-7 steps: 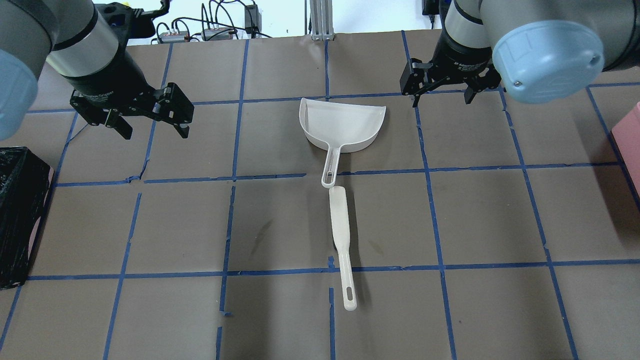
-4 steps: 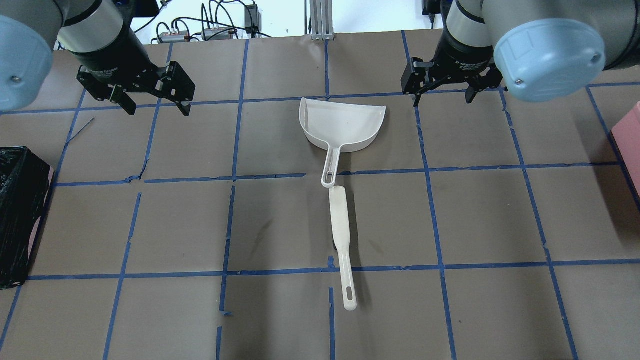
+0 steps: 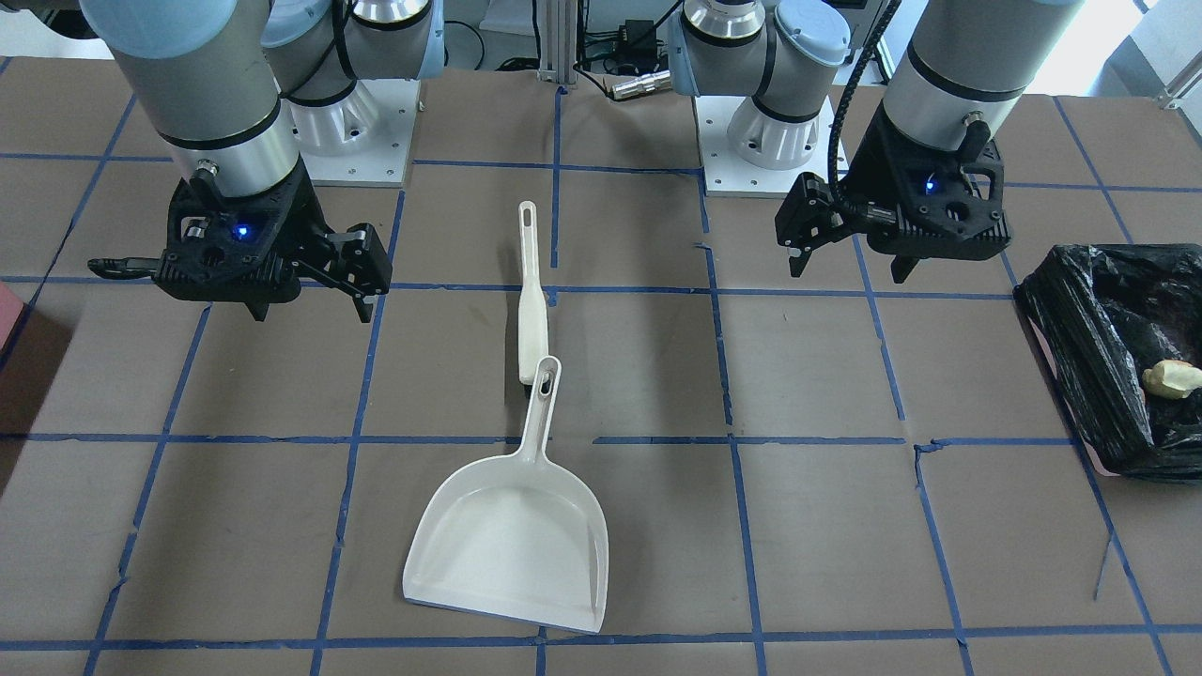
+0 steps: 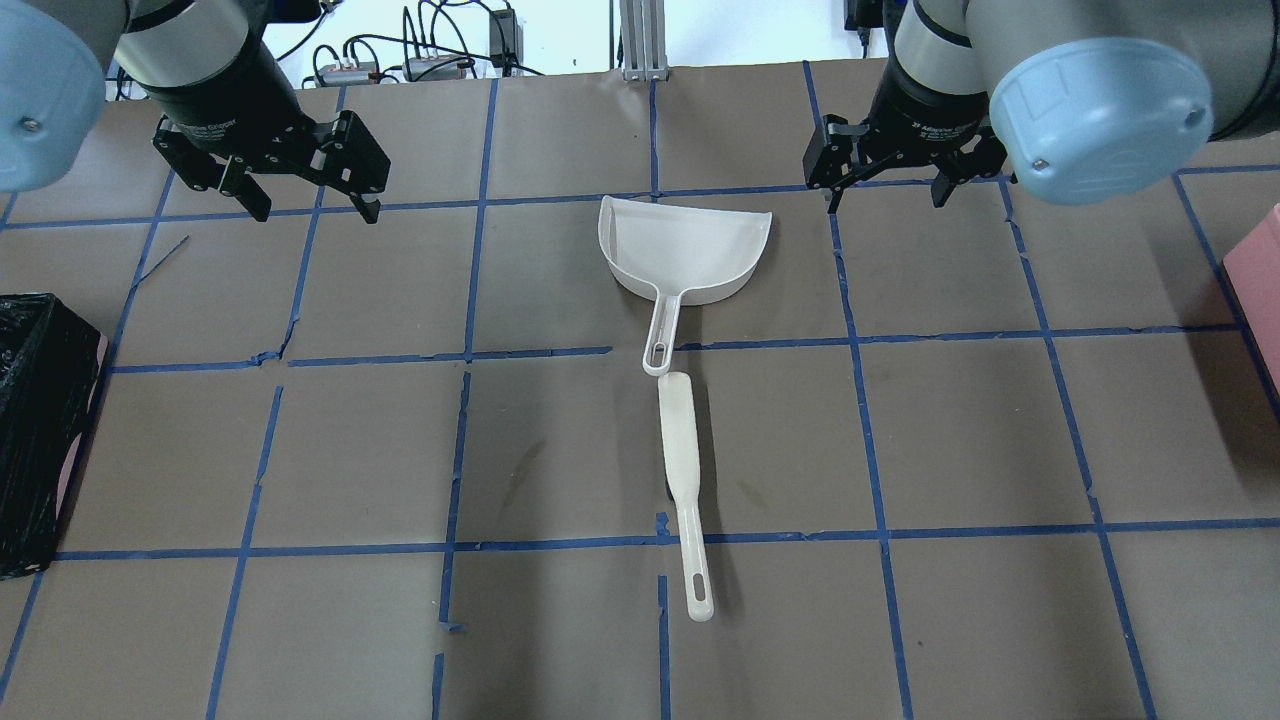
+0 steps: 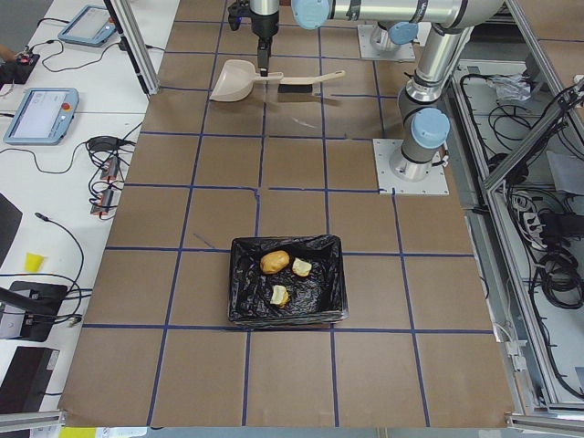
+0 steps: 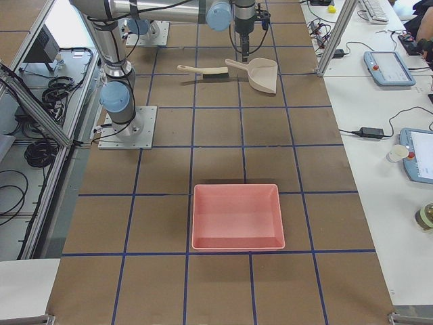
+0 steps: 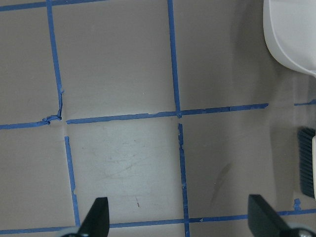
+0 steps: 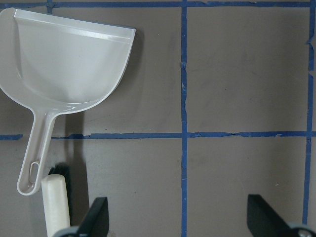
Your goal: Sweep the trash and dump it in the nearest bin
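Observation:
The trash lies inside the black-lined bin (image 5: 239,283): a tan-orange ball (image 5: 274,263), a golden-brown chunk (image 5: 301,267) and a pale yellow-green piece (image 5: 280,295). The bin also shows at the left edge of the overhead view (image 4: 40,430). The front-facing view shows it on the right (image 3: 1080,310) with one pale piece (image 3: 1171,378) in it. My left gripper (image 4: 317,213) is open and empty over bare table, far from the bin. My right gripper (image 4: 885,203) is open and empty just right of the white dustpan (image 4: 685,250).
The dustpan is empty, and a white brush (image 4: 683,470) lies end to end with its handle in the table's middle. A pink tray (image 6: 237,217) sits at the table's right end. Cables and a post stand behind the far edge.
My left gripper has moved away from me toward the far edge of the table, still open. The right gripper, dustpan and brush have barely moved.

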Controlling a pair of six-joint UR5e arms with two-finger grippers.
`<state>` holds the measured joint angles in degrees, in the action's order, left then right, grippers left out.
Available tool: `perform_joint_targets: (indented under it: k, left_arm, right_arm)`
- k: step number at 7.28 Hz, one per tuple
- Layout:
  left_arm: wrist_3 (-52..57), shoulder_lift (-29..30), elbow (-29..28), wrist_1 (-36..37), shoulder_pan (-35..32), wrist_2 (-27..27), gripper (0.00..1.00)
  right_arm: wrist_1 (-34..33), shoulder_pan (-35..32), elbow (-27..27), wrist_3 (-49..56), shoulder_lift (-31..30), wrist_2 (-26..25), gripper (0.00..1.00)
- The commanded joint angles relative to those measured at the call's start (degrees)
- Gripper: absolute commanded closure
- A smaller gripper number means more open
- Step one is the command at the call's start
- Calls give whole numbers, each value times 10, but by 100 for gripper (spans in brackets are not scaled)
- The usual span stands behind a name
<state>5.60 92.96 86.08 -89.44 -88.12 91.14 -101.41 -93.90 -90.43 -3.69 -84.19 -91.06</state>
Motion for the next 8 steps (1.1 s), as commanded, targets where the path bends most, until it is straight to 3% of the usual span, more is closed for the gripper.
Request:
perform_joint_targets:
  k: [1, 8]
  left_arm:
    - [1, -13, 11, -3, -3, 4, 0]
    - [-9, -14, 1, -7, 0, 6, 0]
  right_arm:
    - [1, 0, -1, 0, 0, 0, 0]
    - [1, -1, -2, 1, 0, 2, 0]
